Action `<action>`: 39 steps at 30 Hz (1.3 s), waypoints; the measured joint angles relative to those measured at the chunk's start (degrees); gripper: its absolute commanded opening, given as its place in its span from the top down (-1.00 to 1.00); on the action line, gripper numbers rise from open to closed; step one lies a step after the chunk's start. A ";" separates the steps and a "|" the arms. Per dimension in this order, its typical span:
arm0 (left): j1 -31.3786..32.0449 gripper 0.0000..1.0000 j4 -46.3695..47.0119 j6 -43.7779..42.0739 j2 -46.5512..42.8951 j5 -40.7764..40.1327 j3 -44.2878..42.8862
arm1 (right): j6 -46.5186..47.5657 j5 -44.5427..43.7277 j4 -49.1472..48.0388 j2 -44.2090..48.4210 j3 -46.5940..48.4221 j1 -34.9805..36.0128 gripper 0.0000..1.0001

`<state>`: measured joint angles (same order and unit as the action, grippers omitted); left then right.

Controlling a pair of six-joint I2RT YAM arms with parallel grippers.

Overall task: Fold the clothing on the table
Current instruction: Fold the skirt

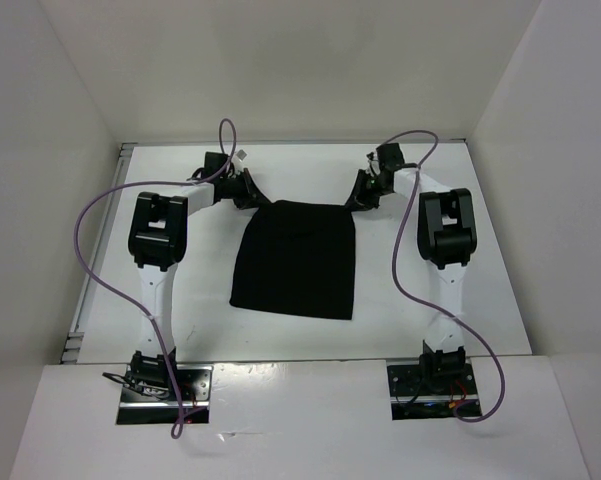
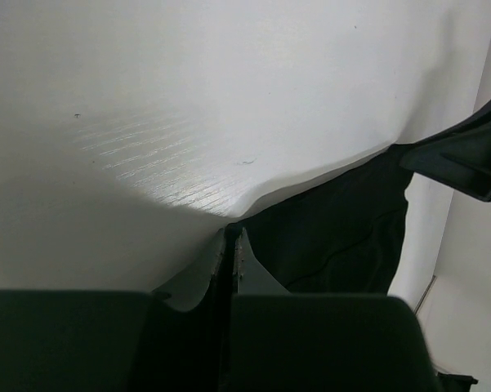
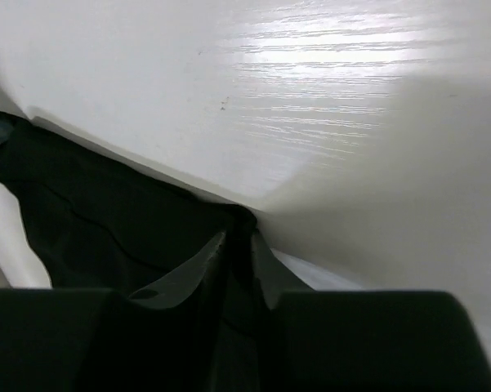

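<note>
I see my left fingers (image 2: 198, 282) pinched shut on the black garment's (image 1: 298, 260) far-left corner. My right fingers (image 3: 188, 273) are narrow, gripping its far-right corner. The garment lies on the table (image 1: 205, 322).

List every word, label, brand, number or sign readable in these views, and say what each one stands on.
No text can be read in any view.
The clothing: plain black, no print or tag showing.
The table: white, no markings visible.
The base plates: wires and small parts only, too small to show any lettering.
</note>
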<state>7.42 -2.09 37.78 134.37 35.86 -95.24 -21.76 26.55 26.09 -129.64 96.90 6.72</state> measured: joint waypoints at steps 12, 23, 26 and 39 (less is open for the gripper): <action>-0.79 1.00 -2.40 -0.09 -0.13 0.35 -1.27 | 1.29 -3.02 4.02 -0.98 5.01 0.83 1.00; -3.28 1.00 -3.28 1.73 -2.29 4.42 -14.10 | 1.70 -2.99 5.07 3.91 13.42 -2.19 1.00; -3.28 1.00 -1.22 2.62 -5.40 5.66 -10.82 | 1.73 -1.92 5.35 5.84 13.11 -2.16 1.00; -3.48 1.00 2.56 3.10 -15.93 7.28 11.04 | 1.73 2.25 5.27 19.06 -4.68 -1.99 1.00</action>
<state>3.95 0.47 40.88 118.43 43.13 -84.20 -20.03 28.80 31.35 -110.59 92.23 4.73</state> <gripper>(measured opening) 0.017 0.009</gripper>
